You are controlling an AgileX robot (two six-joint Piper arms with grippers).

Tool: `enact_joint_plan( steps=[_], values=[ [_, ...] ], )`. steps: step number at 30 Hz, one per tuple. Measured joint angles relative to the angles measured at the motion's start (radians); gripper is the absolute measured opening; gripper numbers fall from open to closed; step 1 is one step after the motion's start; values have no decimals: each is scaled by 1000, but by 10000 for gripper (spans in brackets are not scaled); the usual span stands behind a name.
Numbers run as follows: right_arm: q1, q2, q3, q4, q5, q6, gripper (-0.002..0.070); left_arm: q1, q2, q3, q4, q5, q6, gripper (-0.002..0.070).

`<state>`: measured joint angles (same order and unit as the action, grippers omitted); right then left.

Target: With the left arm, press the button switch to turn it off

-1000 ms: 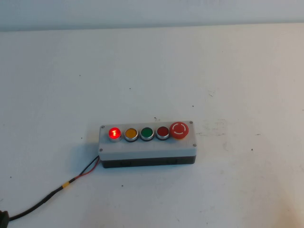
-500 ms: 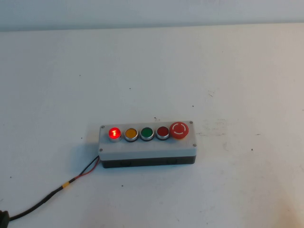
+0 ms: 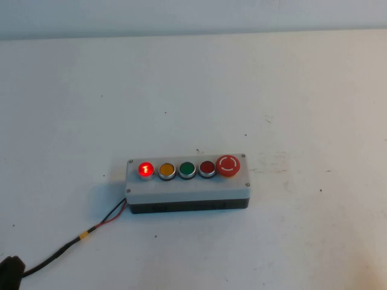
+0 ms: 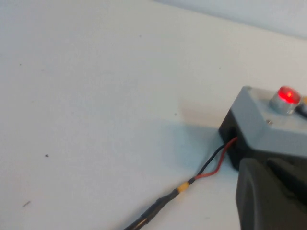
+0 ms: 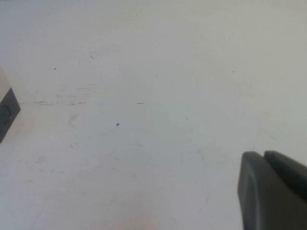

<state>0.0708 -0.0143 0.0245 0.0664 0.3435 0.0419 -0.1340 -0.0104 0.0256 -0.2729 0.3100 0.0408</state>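
The button switch (image 3: 146, 169) is a small round red button with a silver ring. It glows at the left end of the button row on the grey box (image 3: 187, 188). It also shows lit in the left wrist view (image 4: 288, 95), on the box (image 4: 261, 125). My left gripper (image 4: 264, 163) is shut and empty, low over the table, short of the box's left end by the cable. A black part of the left arm (image 3: 9, 270) shows at the high view's bottom left corner. My right gripper (image 5: 263, 154) is shut and empty over bare table, out of the high view.
The row continues with yellow (image 3: 167, 170), green (image 3: 187, 169) and darker red (image 3: 207, 168) buttons and a large red mushroom button (image 3: 228, 165). A black cable with red and black wires (image 3: 91, 229) runs from the box's left end to the front left corner. The box's end shows in the right wrist view (image 5: 5, 103).
The black part of the left arm has come further into the high view at the bottom left corner. The box and the lit button have not changed.
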Motion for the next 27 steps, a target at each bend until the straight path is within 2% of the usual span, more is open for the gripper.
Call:
enact_joint_plan(
  steps=[5, 9, 11, 15, 23, 27],
  values=[
    [0, 0, 0, 0, 0, 0, -16, 0, 0, 0, -215, -151, -58, -3],
    [0, 0, 0, 0, 0, 0, -16, 0, 0, 0, -276, -234, -56, -3],
    [0, 0, 0, 0, 0, 0, -16, 0, 0, 0, -290, -219, -63, -3],
    [0, 0, 0, 0, 0, 0, -16, 0, 126, -105, -262, -39, -83, -3],
    [0, 0, 0, 0, 0, 0, -16, 0, 564, -547, 36, 393, -70, -3],
    [0, 0, 0, 0, 0, 0, -16, 0, 786, -725, 62, 512, 3, -3]
  ],
)
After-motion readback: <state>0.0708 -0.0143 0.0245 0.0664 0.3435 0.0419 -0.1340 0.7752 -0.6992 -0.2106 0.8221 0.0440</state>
